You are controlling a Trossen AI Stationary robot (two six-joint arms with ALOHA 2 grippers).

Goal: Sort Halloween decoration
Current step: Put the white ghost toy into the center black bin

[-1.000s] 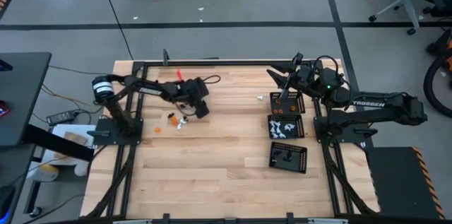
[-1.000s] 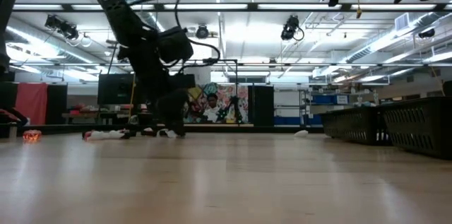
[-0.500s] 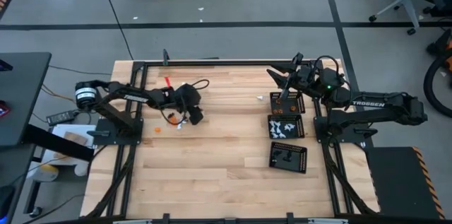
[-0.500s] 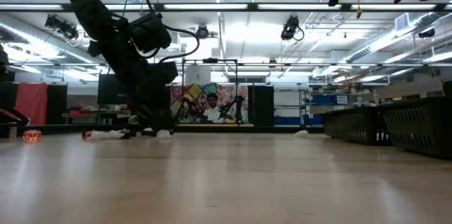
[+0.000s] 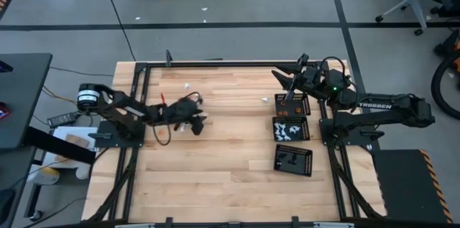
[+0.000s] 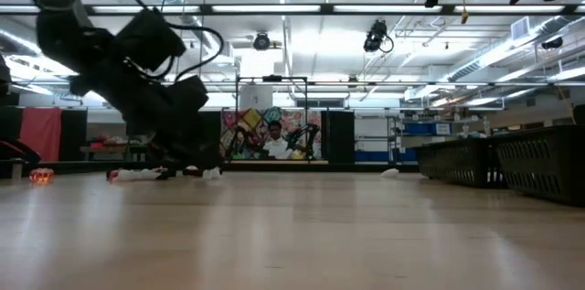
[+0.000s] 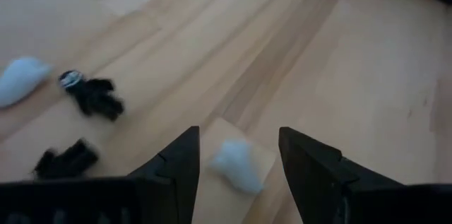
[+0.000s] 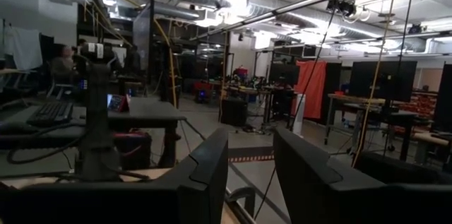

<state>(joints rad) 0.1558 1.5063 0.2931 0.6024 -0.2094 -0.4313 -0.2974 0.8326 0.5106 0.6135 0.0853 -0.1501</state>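
The left gripper (image 7: 236,164) is low over the wooden surface (image 5: 230,149), jaws open, straddling a white piece (image 7: 236,167) of the Halloween decoration that lies flat between the two fingertips without visibly touching either; this reads as the line-up for a pick. In the left wrist view two black pieces (image 7: 92,95) lie at about 10 o'clock from that white one, and another white piece (image 7: 21,79) sits further out the same way, so the unsorted heap is just beside the jaws. In the high view the left gripper (image 5: 192,120) covers this heap at the 9 o'clock side of the surface, with one stray white piece (image 5: 264,99) near the trays.

The three black trays (image 5: 292,134) stand in a column at 3 o'clock: one holding white pieces in the middle, one with black pieces nearest 6 o'clock. The right gripper (image 5: 287,78) hangs high above the tray at 1 o'clock, its jaws part open and holding nothing, apparently waiting.

The orange pieces cannot be made out under the left arm, the top tray's contents are only partly masked by the right arm, and the low view shows the heap only as small blobs (image 6: 137,174)
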